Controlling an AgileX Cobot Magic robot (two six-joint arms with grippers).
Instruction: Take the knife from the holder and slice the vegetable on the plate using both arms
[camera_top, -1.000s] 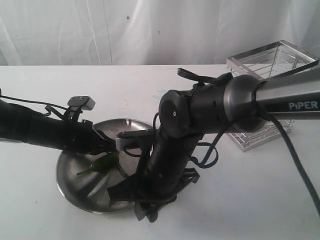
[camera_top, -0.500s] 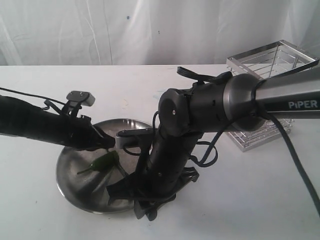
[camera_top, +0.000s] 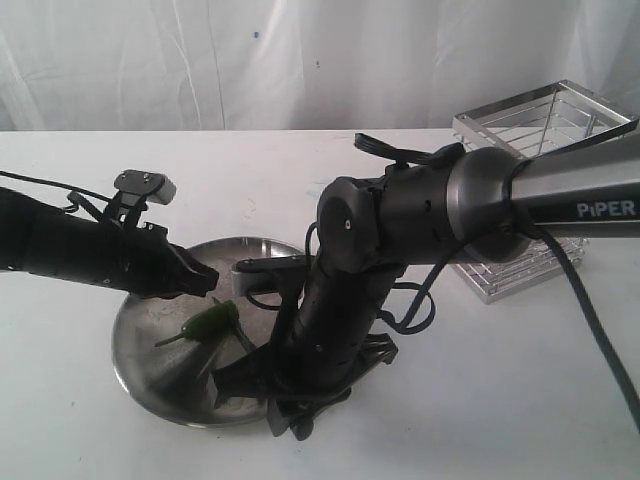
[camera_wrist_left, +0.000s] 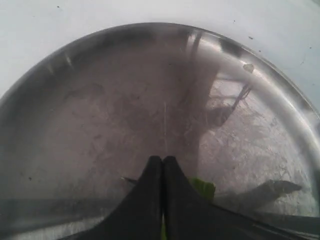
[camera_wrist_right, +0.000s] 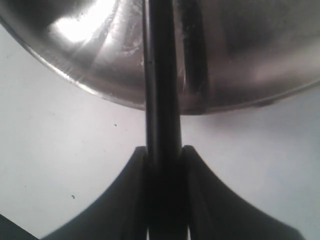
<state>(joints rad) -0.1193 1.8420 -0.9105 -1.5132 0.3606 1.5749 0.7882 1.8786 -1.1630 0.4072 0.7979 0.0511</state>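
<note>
The green pepper (camera_top: 212, 320) lies on the steel plate (camera_top: 140, 345) with its thin stem pointing left. My left gripper (camera_top: 205, 273) hovers shut and holding nothing just above and behind the pepper. In the left wrist view its fingertips (camera_wrist_left: 163, 159) touch over the plate (camera_wrist_left: 90, 100), and a bit of pepper (camera_wrist_left: 203, 188) shows beside them. My right gripper (camera_wrist_right: 163, 150) is shut on the knife (camera_wrist_right: 162, 75), whose dark shaft reaches over the plate's rim (camera_wrist_right: 100, 95). In the exterior view the right arm (camera_top: 350, 290) hides most of the knife.
The chrome wire holder (camera_top: 540, 125) stands at the back right on the white table (camera_top: 500, 400), partly behind the right arm's forearm. A white curtain closes off the back. Cables hang off both arms.
My left gripper has pulled back to the left and risen off the pepper, which stays on the plate. The right arm with the knife has barely moved.
</note>
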